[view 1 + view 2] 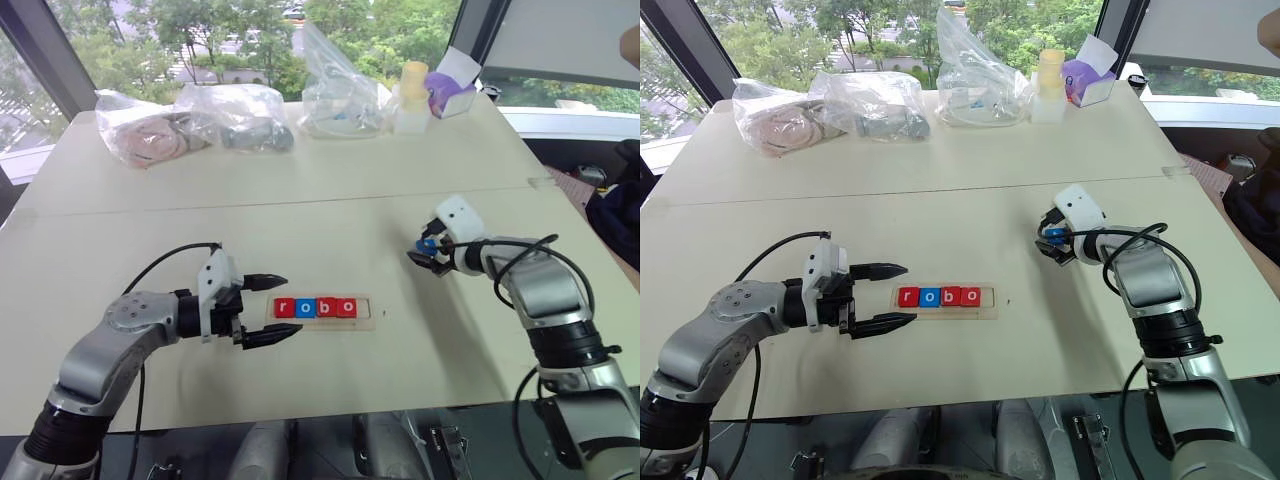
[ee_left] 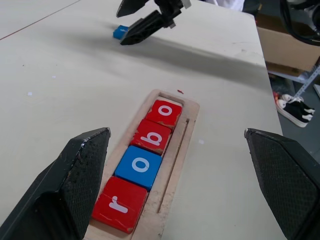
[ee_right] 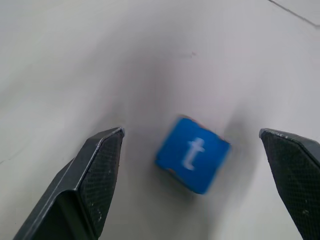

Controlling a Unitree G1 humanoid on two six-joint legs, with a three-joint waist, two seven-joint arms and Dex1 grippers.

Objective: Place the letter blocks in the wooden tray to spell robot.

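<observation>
Looking down from the head camera, the wooden tray (image 1: 322,309) lies on the table (image 1: 330,190) holding four letter blocks (image 1: 315,307) reading r, o, b, o, with the left gripper (image 1: 272,309) just beside its r end, jaws wide and empty. Off to the right, the right gripper (image 1: 1050,244) hangs over the blue t block (image 1: 1044,232), apart from the tray. From the left wrist, the tray sits between spread fingers (image 2: 75,185). From the right wrist, the t block lies flat between wide-open fingers (image 3: 95,175), untouched.
</observation>
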